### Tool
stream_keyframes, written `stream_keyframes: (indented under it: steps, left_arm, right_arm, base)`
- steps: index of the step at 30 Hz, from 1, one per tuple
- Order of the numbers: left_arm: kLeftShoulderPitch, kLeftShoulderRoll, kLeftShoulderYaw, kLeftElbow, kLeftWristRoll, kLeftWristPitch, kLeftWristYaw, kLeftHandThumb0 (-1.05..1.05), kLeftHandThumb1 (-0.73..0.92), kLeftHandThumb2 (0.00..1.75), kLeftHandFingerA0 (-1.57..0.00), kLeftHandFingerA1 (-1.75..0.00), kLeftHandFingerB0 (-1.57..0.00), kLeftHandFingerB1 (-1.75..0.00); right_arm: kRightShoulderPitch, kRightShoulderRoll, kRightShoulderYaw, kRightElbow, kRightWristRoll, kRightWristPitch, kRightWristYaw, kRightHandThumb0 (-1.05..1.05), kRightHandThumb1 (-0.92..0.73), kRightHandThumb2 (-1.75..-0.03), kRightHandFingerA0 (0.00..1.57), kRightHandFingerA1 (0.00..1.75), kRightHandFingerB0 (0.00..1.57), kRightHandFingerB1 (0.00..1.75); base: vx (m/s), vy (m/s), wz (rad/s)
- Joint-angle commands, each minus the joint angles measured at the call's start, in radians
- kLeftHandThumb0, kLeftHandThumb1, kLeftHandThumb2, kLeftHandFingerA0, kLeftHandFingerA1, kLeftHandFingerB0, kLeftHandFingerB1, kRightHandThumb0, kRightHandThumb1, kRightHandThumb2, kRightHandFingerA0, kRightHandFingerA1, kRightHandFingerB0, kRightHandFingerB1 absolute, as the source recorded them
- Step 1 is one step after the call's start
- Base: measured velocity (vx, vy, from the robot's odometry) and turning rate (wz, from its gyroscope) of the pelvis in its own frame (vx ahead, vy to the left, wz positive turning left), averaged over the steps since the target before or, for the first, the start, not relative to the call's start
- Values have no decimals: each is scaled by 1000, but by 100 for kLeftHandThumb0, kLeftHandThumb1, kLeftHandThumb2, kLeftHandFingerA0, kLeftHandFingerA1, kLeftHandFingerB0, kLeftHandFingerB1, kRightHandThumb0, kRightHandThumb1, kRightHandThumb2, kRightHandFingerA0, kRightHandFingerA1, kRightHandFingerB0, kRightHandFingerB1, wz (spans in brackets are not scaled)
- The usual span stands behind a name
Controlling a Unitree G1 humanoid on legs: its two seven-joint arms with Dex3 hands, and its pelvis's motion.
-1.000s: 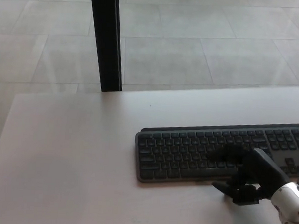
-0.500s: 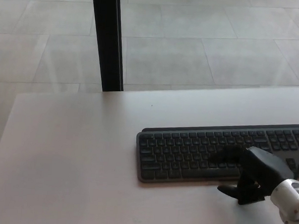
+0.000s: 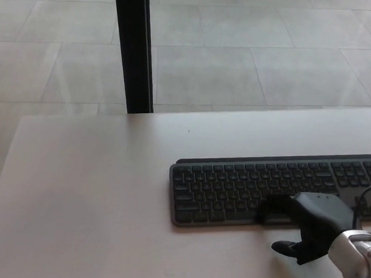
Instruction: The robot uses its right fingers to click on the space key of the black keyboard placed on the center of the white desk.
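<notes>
Keyboard key legends (too blurred) unreadable.

I see a black keyboard lying flat on the white desk, set square to the desk's front edge. It is long and low, with dark grey keys in neat rows and a thin raised strip along its far edge. Its left end sits near the middle of my view; its right end runs out of frame. The near row of keys is partly covered at the middle-right.
</notes>
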Motion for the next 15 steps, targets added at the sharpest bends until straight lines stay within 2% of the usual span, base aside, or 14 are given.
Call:
stream_keyframes:
  steps: [1, 3, 5, 15]
  left_arm:
    - [7, 20, -2, -1, -24, -20, -17, -52, 69, 60, -67, -75, -60, -56]
    - [6, 24, -15, 0, -15, -14, -15, -55, 69, 61, -65, -71, -57, -54]
    - [5, 24, -24, -3, -10, -20, 2, -54, 69, 61, -71, -74, -62, -55]
    - [-7, 29, -22, -1, -29, -13, 2, -53, 69, 61, -70, -76, -65, -57]
  right_arm:
    - [17, -20, 8, 34, -113, -18, 3, -48, -61, -63, 74, 145, 55, 45]
    - [17, -16, 5, 38, -124, -20, 6, -48, -62, -63, 75, 148, 54, 46]
    - [24, -13, 5, 40, -138, -22, 5, -46, -60, -63, 75, 149, 56, 43]
    - [41, 2, 12, 64, -201, -44, -6, -47, -62, -64, 71, 151, 55, 44]
  base:
    - [0, 0, 0]
    - [0, 0, 0]
    - [0, 0, 0]
    - [0, 0, 0]
